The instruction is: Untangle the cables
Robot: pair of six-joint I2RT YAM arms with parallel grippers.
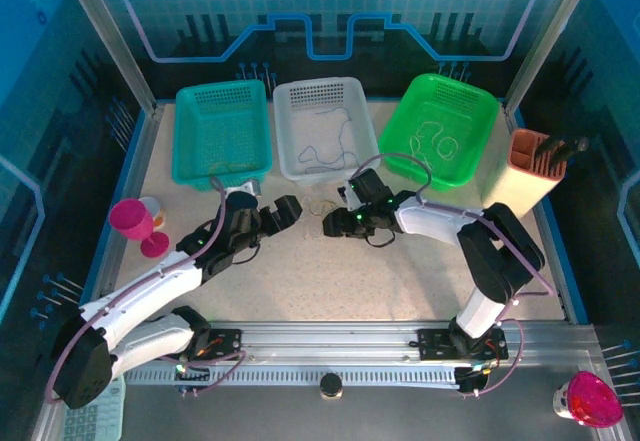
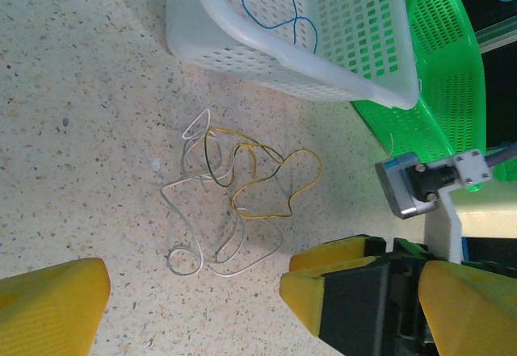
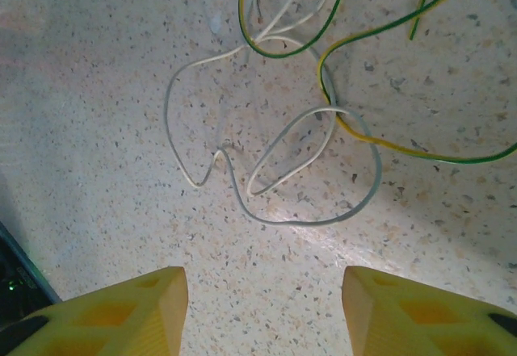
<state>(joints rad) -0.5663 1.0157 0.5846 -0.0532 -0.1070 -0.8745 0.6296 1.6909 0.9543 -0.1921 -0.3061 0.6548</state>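
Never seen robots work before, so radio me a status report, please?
Open, empty: left pincer, right pincer. The cables: one small tangle on table between them. Close beside it, white basket.

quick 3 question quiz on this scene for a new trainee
1. True or false: the cable tangle lies inside the white basket.
2. The right arm's jaws are: A open, holding nothing; B shut on a wire; C inside a basket.
3. Fill in: in the top view, the basket right of the white one is ___.
Key: 1 false, it lies on the table; 2 A; 3 green.
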